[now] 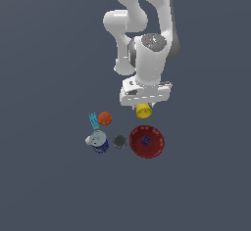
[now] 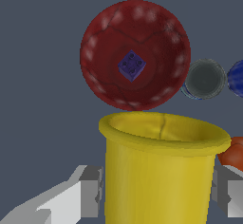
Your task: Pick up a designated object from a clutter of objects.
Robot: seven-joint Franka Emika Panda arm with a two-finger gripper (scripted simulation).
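Observation:
The small yellow cup [image 1: 143, 110] sits between the fingers of my gripper [image 1: 143, 106], just under the white hand. In the wrist view the cup [image 2: 159, 171] fills the gap, its open rim facing the camera, and both grey fingers [image 2: 91, 192] press against its sides. The gripper [image 2: 159, 197] is shut on the cup. The rest of the clutter lies nearby in the exterior view: a red bowl [image 1: 156, 149], an orange ball [image 1: 104, 118], a dark grey disc [image 1: 119, 141], a blue-and-silver can [image 1: 98, 142] and a light-blue piece [image 1: 93, 121].
A small blue cube [image 1: 145, 140] lies inside the red bowl [image 2: 107, 38]; it also shows in the wrist view [image 2: 131, 65]. The wrist view also shows the grey disc [image 2: 205, 78], the can's blue edge [image 2: 236, 78] and the orange ball [image 2: 233, 154] beside the cup.

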